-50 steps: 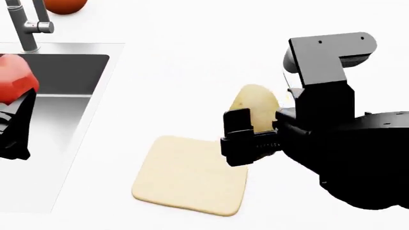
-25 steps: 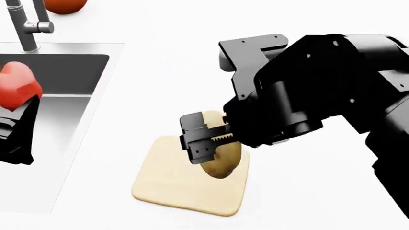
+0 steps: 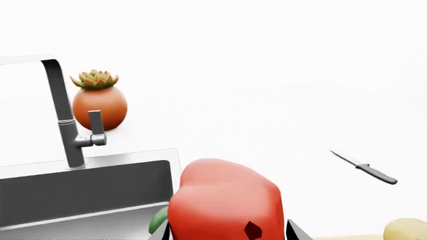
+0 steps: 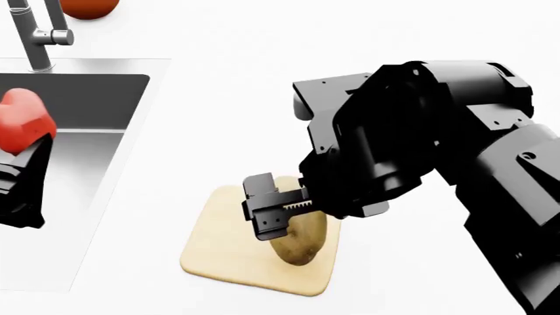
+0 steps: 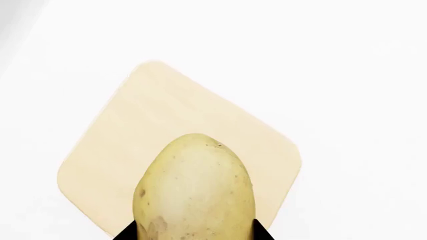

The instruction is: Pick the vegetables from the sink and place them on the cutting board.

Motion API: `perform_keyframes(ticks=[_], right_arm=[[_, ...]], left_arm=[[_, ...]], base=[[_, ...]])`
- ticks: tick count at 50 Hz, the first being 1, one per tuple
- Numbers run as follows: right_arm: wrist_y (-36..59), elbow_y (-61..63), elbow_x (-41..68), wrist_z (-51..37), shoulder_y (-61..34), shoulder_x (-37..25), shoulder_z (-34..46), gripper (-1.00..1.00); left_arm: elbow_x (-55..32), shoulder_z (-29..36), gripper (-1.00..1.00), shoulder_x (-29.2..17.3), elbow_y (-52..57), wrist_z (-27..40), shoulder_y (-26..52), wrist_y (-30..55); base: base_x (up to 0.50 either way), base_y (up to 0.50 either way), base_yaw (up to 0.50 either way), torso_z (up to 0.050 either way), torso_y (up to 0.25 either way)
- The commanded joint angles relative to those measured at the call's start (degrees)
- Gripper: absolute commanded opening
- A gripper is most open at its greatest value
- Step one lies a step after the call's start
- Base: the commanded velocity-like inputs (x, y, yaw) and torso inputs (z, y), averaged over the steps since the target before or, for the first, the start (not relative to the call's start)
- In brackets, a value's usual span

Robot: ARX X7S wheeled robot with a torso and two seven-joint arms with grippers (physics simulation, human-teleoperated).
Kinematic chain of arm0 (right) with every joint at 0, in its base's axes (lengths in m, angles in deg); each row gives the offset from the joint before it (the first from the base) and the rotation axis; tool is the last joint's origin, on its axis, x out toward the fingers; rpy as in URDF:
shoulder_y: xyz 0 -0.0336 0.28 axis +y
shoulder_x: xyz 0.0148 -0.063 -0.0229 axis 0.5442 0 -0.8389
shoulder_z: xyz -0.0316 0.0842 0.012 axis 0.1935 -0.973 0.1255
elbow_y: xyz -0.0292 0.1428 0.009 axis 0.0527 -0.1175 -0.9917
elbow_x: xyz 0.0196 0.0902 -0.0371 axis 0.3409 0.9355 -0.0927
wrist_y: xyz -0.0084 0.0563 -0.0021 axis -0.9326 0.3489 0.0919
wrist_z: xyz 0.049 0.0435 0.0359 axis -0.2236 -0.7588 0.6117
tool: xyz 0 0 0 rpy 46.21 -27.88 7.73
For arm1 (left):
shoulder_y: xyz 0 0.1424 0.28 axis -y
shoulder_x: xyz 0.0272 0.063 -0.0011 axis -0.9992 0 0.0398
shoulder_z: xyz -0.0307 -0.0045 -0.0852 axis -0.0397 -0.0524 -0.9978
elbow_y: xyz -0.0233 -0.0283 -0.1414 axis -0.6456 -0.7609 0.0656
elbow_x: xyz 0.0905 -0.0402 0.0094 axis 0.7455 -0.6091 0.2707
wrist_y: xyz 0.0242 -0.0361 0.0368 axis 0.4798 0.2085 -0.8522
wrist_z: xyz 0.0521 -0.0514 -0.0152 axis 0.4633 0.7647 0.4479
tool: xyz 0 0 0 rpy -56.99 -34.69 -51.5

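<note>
Potato [image 4: 298,244] now lower, over cutting board [image 4: 219,246].

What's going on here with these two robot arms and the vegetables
The right end effector is shut on the potato and holds it over the cutting board, apparently at or just above its surface. The left end effector grips the red bell pepper above the sink. Neither vegetable has been released yet. A knife lies on the counter, and an orange pot with a succulent sits behind the faucet.
</note>
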Motion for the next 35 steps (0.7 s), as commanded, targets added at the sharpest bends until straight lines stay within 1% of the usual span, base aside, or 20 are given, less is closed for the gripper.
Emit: perform_keyframes(ticks=[1,6,7,17,24,26,29,32,33,34,35], right_arm=[[-0.3,-3.3,-2.0,2.7,1.1,1.7,0.8,-1.0],[0.0,-2.8,-1.7,2.4,1.0,1.5,0.7,-1.0],[-0.1,-2.6,-1.6,2.0,1.0,1.4,0.6,1.0],[-0.4,-1.3,0.3,-1.1,0.3,-0.1,-0.9,1.0],[-2.4,1.8,1.5,-2.6,-4.9,-2.7,-4.1,1.0],[-4.1,4.5,1.8,-4.5,-6.4,-4.4,-5.5,1.0],[-8.0,12.4,1.9,-9.7,-6.8,-8.8,-7.8,1.0],[-13.3,21.6,1.0,-17.1,-5.9,-14.1,-9.9,1.0],[-14.7,23.1,1.6,-18.5,-5.3,-15.1,-10.8,1.0],[-16.2,26.8,-0.6,-20.3,-5.4,-16.9,-10.8,1.0],[-18.4,28.3,0.6,-21.2,-4.3,-18.0,-12.4,1.0]], left_arm=[[-1.0,-0.7,-1.0,-0.3,0.0,0.6,0.1,0.0],[-0.8,-0.4,-1.0,-0.4,-0.3,0.5,-0.4,-0.6],[-1.0,-0.6,-1.0,-0.5,-0.2,0.5,-0.2,-0.3],[-1.2,0.4,-1.0,0.2,0.1,1.3,0.4,0.0],[-1.5,0.4,-1.0,-0.1,0.0,1.2,0.5,0.0],[-1.8,0.8,-1.0,0.6,0.7,1.8,0.9,0.6],[-2.9,0.3,-1.0,0.6,1.3,1.7,1.2,1.5],[-3.3,1.7,-1.0,1.2,2.0,2.0,2.0,2.3],[-3.5,2.0,-1.0,1.4,2.3,2.2,2.1,2.6],[-4.0,2.5,-1.0,1.6,2.8,2.2,2.5,3.3],[-4.0,3.3,-1.0,2.2,3.2,2.7,2.8,3.6]], base=[[0.0,0.0,0.0,0.0,0.0],[0.0,0.0,0.0,0.0,0.0],[0.0,0.0,0.0,0.0,0.0],[0.0,0.0,0.0,0.0,0.0],[0.0,0.0,0.0,0.0,0.0],[0.0,0.0,0.0,0.008,0.0],[0.0,0.0,0.0,0.0,0.0],[0.0,0.0,0.0,0.0,0.0],[0.0,0.0,0.0,0.0,0.0],[0.0,0.0,0.0,0.0,0.0],[0.0,0.0,0.0,0.0,0.0]])
